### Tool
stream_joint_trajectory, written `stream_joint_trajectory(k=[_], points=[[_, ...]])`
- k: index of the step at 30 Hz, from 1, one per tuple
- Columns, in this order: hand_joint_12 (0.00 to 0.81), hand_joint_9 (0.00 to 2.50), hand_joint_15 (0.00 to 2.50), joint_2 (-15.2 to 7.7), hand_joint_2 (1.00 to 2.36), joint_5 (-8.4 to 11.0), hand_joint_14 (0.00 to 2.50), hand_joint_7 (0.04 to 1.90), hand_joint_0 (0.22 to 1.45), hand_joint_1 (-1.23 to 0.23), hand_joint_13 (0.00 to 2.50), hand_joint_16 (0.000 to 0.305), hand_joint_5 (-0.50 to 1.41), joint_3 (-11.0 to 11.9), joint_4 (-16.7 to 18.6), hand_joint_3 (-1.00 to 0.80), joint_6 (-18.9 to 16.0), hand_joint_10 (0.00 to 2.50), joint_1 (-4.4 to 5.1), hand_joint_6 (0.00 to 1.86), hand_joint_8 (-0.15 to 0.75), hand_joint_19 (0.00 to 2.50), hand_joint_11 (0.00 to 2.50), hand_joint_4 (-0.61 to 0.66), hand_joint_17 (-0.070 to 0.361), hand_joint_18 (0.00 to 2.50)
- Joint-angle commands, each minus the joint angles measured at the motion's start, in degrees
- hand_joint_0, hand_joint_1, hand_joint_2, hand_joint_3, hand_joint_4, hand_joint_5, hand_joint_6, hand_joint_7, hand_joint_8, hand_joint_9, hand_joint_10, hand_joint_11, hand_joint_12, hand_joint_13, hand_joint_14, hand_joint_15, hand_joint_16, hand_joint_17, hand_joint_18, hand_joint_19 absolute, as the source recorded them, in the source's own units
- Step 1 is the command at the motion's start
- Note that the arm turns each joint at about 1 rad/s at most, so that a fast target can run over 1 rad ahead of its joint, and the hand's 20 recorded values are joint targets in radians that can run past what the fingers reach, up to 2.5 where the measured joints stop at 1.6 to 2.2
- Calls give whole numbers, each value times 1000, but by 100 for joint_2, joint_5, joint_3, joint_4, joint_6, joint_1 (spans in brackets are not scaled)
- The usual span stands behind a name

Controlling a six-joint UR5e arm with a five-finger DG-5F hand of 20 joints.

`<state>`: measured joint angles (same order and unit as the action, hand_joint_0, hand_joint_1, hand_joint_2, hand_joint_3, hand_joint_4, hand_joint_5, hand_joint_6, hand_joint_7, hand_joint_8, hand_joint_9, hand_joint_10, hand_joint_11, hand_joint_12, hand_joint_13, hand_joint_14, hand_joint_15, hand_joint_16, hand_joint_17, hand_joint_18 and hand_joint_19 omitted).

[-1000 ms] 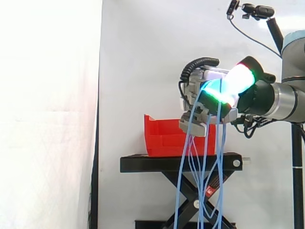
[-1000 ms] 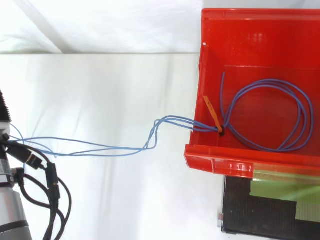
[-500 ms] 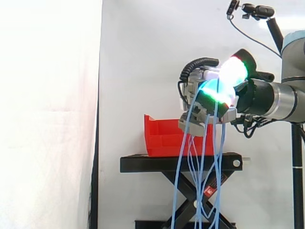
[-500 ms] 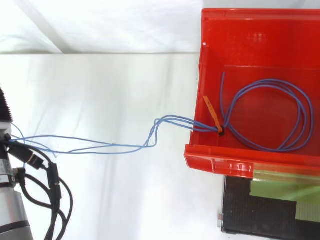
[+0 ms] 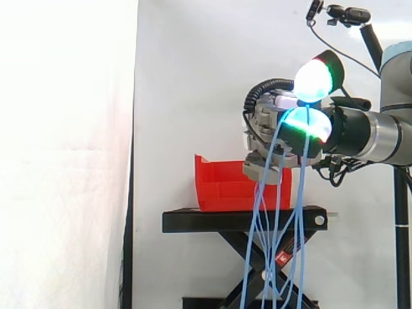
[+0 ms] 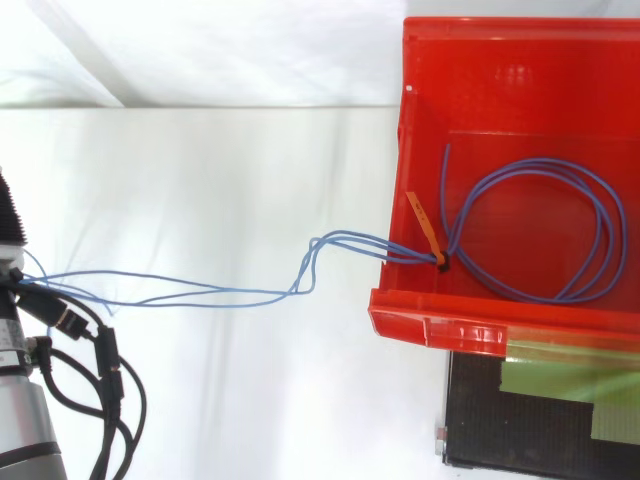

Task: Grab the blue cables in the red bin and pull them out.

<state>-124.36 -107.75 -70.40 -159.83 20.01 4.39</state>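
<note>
The red bin sits on a black scissor stand. My hand hovers well off to one side of the bin. Its glowing fingertips are spread apart, one raised well above the other. Several blue cable strands drape over the lower pad and hang past the stand toward the floor. In the top view, a loop of blue cable lies inside the bin, bound by an orange tie. Its strands cross the bin's left wall and run out to the left edge.
A white curtain hangs behind everything. A small camera on a pole stands above the arm at the top right. Green tape lies on the black stand below the bin in the top view.
One glowing fingertip has lifted up and away from the other, so the hand has spread. The hanging strands have swung closer together. The loop in the bin has not moved.
</note>
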Motion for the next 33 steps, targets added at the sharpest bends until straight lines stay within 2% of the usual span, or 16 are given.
stream_joint_trajectory(k=[1,5,12,15,23,33], points=[[491,1231,1455,-1,1000,0,12,506,613,-724,1576,57,1000,0,-5,-1000,-2,42,0,488,228,1035,1563,293,128,923],[470,1234,1458,-1,1000,0,14,457,647,-775,1569,54,980,0,-5,-1000,-2,4,0,647,208,1036,1595,284,122,915],[415,1205,1493,-1,1000,0,17,439,769,-844,1533,46,944,8,4,-1000,-2,3,0,723,160,1082,1659,255,103,851],[416,1197,1500,-1,1000,0,17,427,801,-859,1527,45,929,0,4,-1000,-2,1,0,731,154,1083,1676,258,101,843],[406,1174,1507,-1,1000,0,17,481,855,-887,1513,44,917,0,4,-1000,7,2,0,611,152,1090,1714,244,98,829],[403,1168,1508,-1,1000,0,16,569,859,-862,1499,43,921,0,22,-996,-2,1,0,424,148,1102,1748,230,98,815]])
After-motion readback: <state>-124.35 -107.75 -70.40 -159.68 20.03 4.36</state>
